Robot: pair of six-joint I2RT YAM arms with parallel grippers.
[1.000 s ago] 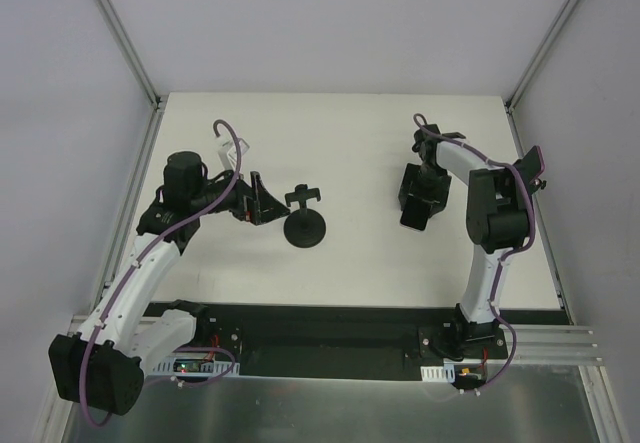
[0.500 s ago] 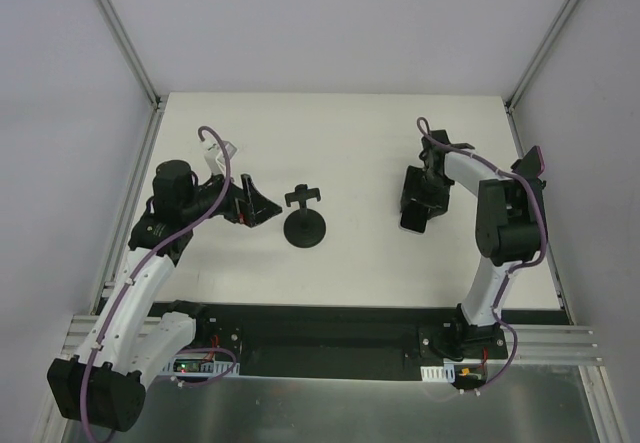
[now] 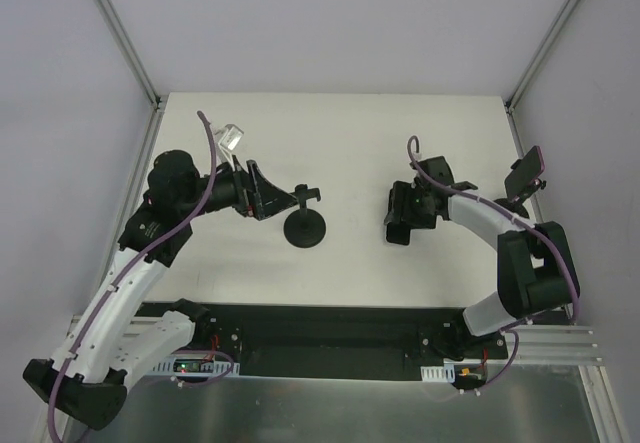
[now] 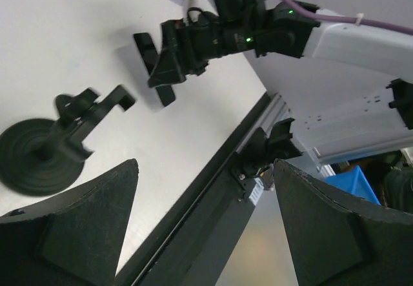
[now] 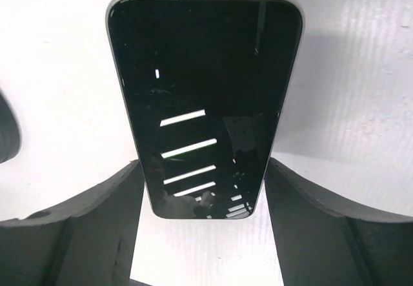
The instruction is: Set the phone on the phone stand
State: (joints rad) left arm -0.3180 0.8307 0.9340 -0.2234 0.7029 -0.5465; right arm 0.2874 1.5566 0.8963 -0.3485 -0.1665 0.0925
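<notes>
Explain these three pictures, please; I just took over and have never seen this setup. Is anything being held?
These are two robot arms bolted at the near edge of a white table. The wide picture looks down from above and behind them. The other two come from a camera on each wrist, so the dark shapes at the bottom are that arm's own fingers. A black phone stand sits on the table. The left end effector is near it, open and empty. The right end effector grips the phone by its long edges, screen facing the wrist camera.
</notes>
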